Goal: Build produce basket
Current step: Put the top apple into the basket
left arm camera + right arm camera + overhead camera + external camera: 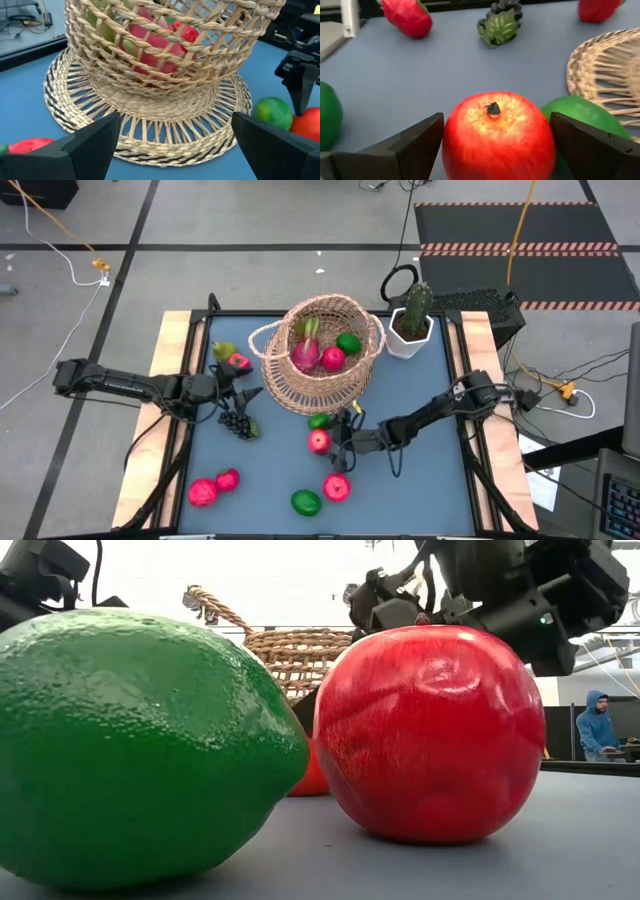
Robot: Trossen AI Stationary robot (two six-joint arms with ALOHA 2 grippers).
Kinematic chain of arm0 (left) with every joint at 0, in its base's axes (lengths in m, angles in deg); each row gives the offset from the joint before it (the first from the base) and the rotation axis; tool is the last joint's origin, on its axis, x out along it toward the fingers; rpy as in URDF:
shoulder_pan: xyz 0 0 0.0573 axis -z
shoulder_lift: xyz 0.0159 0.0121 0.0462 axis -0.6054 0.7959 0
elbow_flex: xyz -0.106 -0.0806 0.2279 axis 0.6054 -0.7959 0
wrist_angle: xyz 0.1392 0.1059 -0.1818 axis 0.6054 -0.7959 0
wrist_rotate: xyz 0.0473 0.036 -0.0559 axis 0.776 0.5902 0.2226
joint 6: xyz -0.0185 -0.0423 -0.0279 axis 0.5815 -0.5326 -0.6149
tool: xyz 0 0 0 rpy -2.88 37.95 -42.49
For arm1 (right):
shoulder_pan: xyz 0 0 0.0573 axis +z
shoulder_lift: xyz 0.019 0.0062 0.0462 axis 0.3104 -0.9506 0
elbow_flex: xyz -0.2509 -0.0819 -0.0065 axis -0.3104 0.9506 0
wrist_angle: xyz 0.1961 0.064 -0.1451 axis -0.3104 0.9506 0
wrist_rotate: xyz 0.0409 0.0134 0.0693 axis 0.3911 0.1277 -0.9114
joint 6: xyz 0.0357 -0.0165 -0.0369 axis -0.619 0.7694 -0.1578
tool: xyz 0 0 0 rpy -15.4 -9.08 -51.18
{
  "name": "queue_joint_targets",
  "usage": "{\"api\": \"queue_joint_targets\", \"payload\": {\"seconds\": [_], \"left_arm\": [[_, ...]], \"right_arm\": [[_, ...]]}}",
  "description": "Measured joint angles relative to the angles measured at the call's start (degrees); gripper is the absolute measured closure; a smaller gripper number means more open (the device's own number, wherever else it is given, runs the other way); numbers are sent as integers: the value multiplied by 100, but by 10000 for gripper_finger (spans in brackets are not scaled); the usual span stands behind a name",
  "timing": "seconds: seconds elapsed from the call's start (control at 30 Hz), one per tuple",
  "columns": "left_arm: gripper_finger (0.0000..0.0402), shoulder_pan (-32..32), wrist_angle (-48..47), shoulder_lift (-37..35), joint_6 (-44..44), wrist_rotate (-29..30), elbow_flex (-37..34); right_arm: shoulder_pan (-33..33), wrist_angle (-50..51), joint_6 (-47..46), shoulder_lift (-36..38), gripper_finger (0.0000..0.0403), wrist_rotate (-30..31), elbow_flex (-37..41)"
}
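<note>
Left arm reaches in from the table's left edge, roughly level across the surface. Left gripper [245,393] sits low over the left-centre of the table, fingers [92,145] spread wide, nothing between them.

Right arm enters from the right edge, angled toward the table's centre. Right gripper [337,443] is low, fingers [415,145] standing apart.
</note>
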Motion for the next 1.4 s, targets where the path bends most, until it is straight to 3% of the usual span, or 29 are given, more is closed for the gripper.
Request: {"api": "queue_joint_targets", "payload": {"seconds": [0.2, 0.47, 0.73, 0.97, 1.17, 1.3, 1.4], "left_arm": [[21, 0, -35, 0, 54, 62, 0], [21, 4, -334, 2, -345, 62, 0], [21, 2, -319, 0, -371, 95, 0], [21, 0, -307, 0, -467, 355, 0], [21, 0, -295, 0, -484, 404, 0], [21, 0, -291, 0, -418, 587, 0], [21, -2, -293, 0, -342, 705, 0]], "right_arm": [[-23, 7, -253, 14, 50, -125, -4], [-107, -96, -312, 11, 87, -217, 5], [-116, -35, -166, 294, 95, -970, 16], [-181, -426, 1776, 1259, 92, -926, 16], [-357, -1411, 2283, 1655, 94, -1518, -213], [-350, 97, 2445, 1628, 94, -1836, -1087], [-330, 1749, 2840, 1628, 94, -859, -1977]]}}
